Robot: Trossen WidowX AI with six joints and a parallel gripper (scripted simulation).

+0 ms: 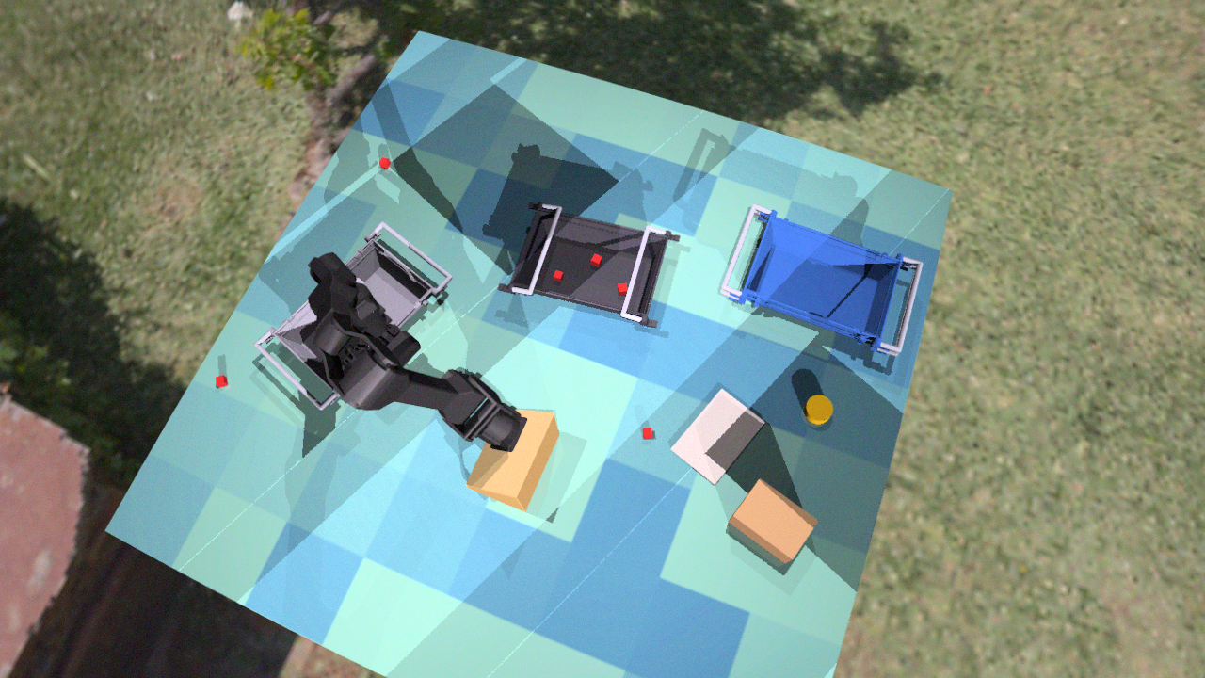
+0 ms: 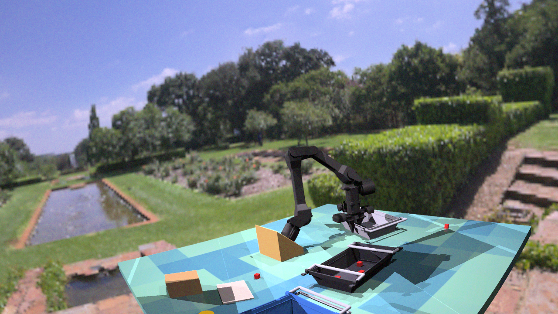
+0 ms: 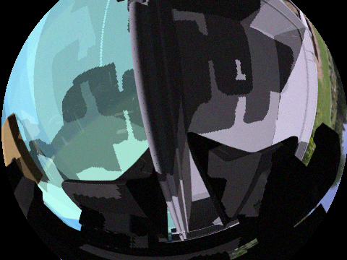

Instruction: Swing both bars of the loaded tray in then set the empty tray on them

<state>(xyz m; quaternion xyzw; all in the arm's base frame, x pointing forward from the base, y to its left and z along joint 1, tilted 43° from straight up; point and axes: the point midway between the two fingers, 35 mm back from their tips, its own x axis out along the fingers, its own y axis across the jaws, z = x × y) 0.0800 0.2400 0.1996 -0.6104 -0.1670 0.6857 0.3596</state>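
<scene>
The loaded black tray (image 1: 581, 240) (image 2: 331, 284) stands mid-table with red blocks (image 1: 596, 259) (image 2: 359, 264) inside. Its two bars (image 1: 542, 250) (image 1: 639, 271) (image 2: 335, 270) (image 2: 372, 248) lie across its top. The empty grey tray (image 1: 392, 290) (image 2: 378, 233) (image 3: 238, 137) stands on the table at the left in the top view, its bars (image 1: 415, 250) (image 1: 290, 377) out over its ends. My gripper (image 2: 353, 230) (image 3: 175, 140) points down and is shut on the grey tray's long wall, one finger inside, one outside. In the top view the arm hides the fingers.
A blue tray (image 1: 826, 282) (image 2: 273, 306) is at the right, its bars out. A tan wedge (image 1: 526, 446) (image 2: 273, 246) stands by the arm's base. A pale slab (image 1: 703, 426), an orange block (image 1: 775, 514) and a yellow cylinder (image 1: 819, 409) lie at the lower right. Loose red blocks (image 1: 384, 162) (image 1: 220, 380) (image 1: 647, 433) lie about.
</scene>
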